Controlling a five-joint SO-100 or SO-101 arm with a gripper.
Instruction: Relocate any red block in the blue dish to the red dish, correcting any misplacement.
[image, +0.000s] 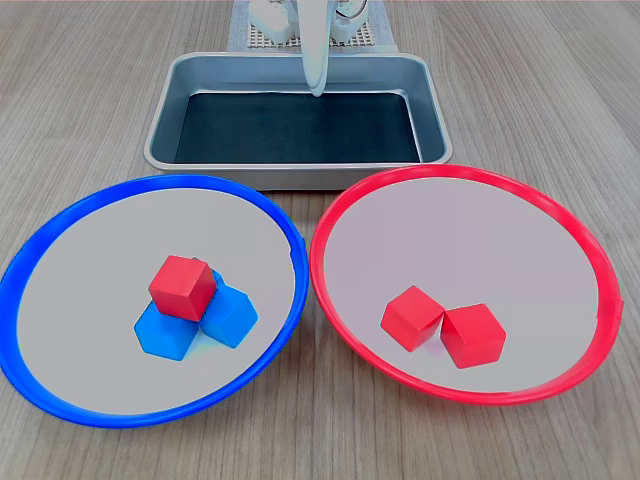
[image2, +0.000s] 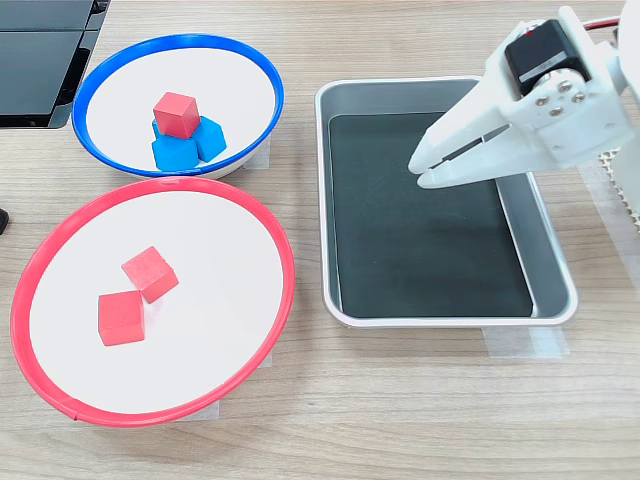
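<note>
A red block (image: 183, 287) (image2: 177, 114) rests on top of blue cubes (image: 197, 322) (image2: 182, 148) in the middle of the blue dish (image: 180, 182) (image2: 180, 40). The red dish (image: 460, 172) (image2: 150, 184) beside it holds two more red cubes (image: 411, 317) (image: 473, 335) that touch each other. My white gripper (image: 318, 88) (image2: 420, 172) hangs above the metal tray, well away from both dishes. Its jaws are shut and hold nothing.
A rectangular metal tray (image: 200, 62) (image2: 450, 320) with a dark bottom lies behind the dishes in the first exterior view. The arm's base (image: 300, 20) stands behind it. A black object (image2: 40, 60) lies at the second exterior view's upper left.
</note>
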